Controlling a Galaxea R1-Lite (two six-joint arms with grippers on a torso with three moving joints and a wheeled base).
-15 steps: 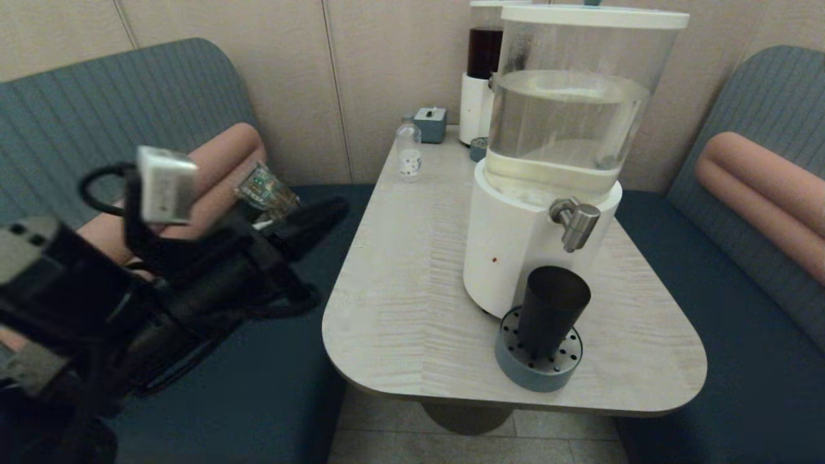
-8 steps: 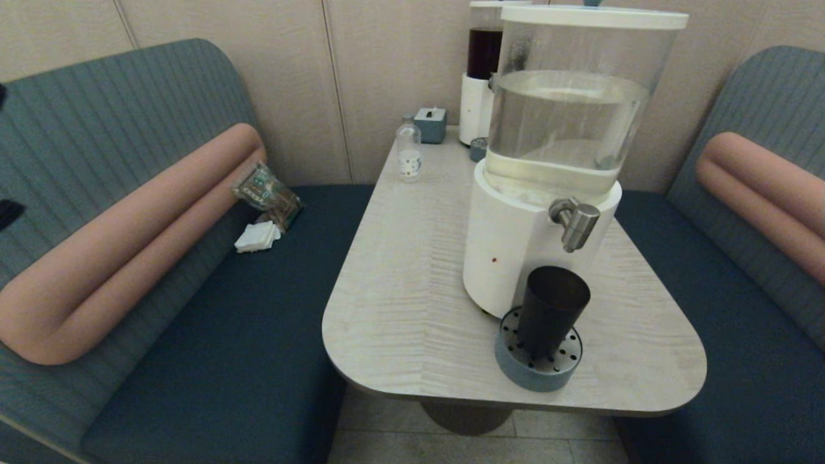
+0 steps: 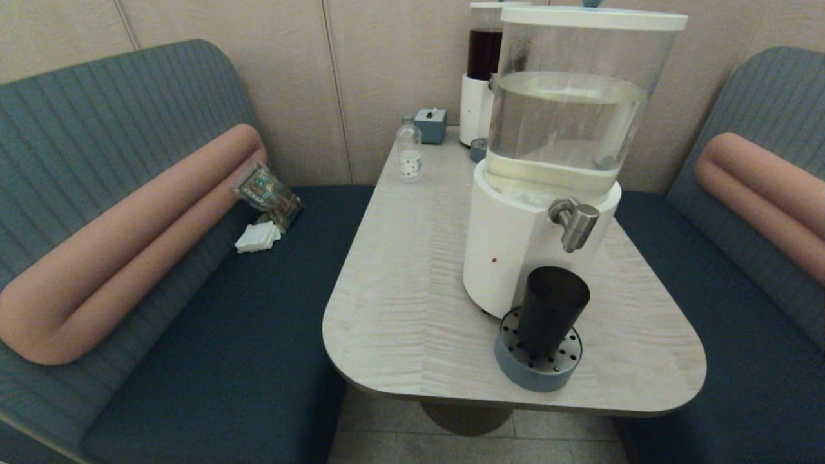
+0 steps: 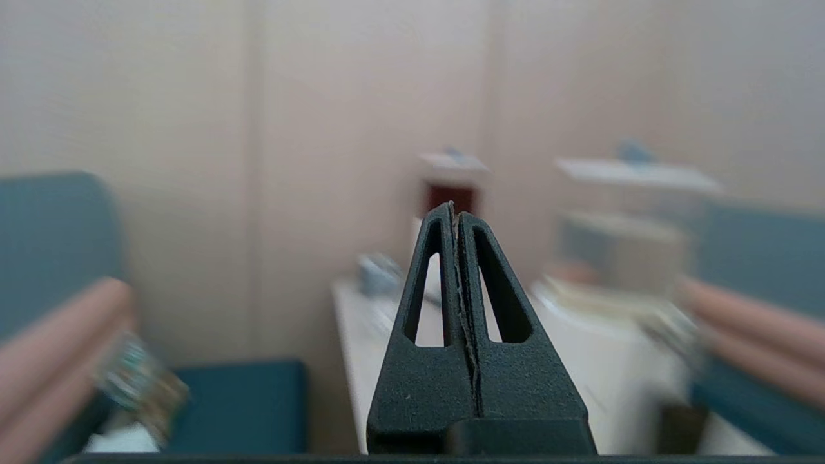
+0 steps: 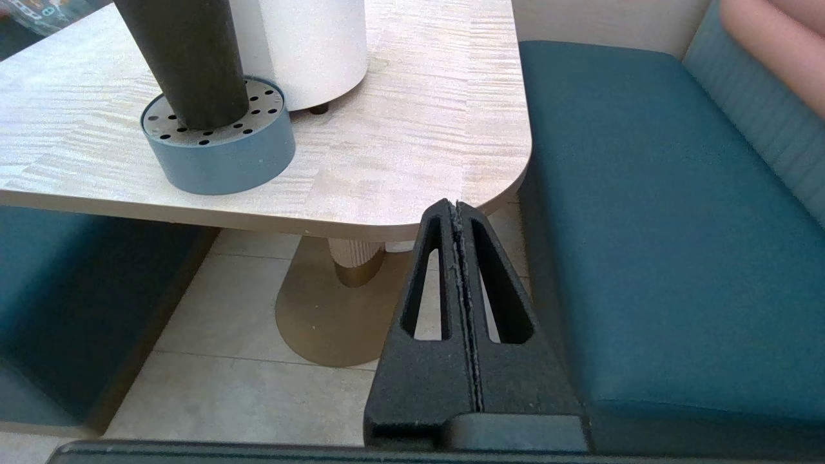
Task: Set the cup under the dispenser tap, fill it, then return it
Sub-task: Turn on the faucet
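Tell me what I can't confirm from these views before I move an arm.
- Cup contents: head view shows only a dark interior; right wrist view cuts off its top.
- Tap handle position: too small in the head view.
- Both arms: outside the head view.
- Left gripper, shut: its surroundings are motion-blurred.
- Right gripper, shut, low near the table corner.

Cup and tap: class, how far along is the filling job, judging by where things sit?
Done: the cup stands on the blue drip tray, below the tap. In hand: nothing; the left gripper and right gripper are both shut, empty and away from the table. Left: whether the cup holds water cannot be seen.
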